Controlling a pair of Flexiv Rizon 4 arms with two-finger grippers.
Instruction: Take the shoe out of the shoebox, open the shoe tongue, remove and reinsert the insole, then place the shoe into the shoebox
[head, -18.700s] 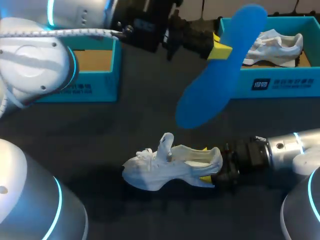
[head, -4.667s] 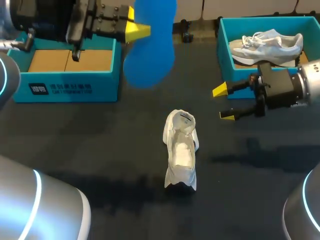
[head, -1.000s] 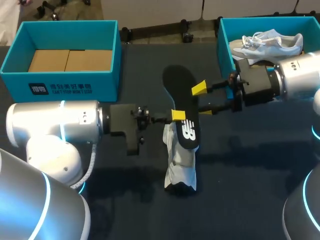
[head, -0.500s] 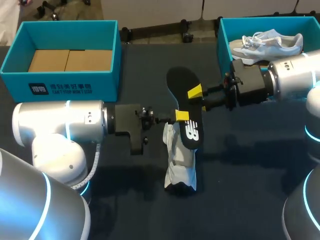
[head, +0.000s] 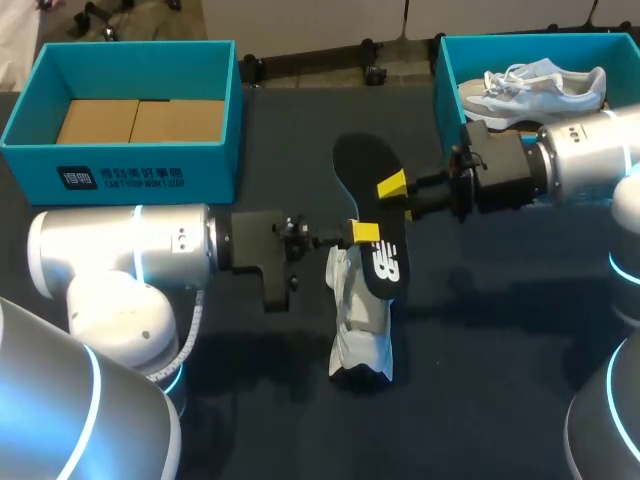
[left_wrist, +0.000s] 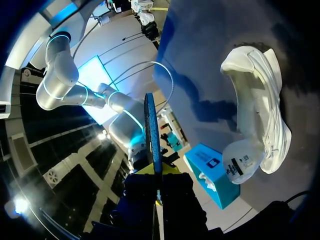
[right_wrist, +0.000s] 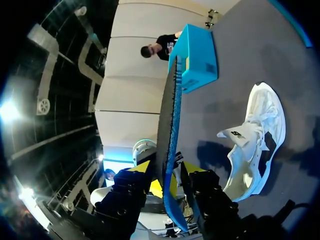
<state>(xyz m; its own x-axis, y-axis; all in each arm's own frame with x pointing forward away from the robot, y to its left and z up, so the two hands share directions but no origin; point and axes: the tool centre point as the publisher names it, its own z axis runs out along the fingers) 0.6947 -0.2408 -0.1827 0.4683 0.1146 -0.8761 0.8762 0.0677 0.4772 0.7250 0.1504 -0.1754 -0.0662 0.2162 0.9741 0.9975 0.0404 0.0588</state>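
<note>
The white mesh sneaker (head: 360, 325) sits on the dark tabletop (head: 500, 330), outside the teal cardboard shoebox (head: 140, 172), and its tongue looks opened. The blue, black-bottomed foam insole (head: 368, 205) hangs above it. The jaws of the left gripper (head: 364, 232) and the right gripper (head: 393, 186) are both clamped on the insole. Reinserting the insole and boxing the sneaker remain.

The right gripper (right_wrist: 167, 172) clamps the insole (right_wrist: 170, 115) edge-on between its yellow-tipped fingers, one face black and the other blue. Beside it, a white shoe (right_wrist: 255, 145) lies on the dark table (right_wrist: 280, 55), its tongue folded out. A teal shoebox (right_wrist: 197, 57) sits far ahead.
</note>
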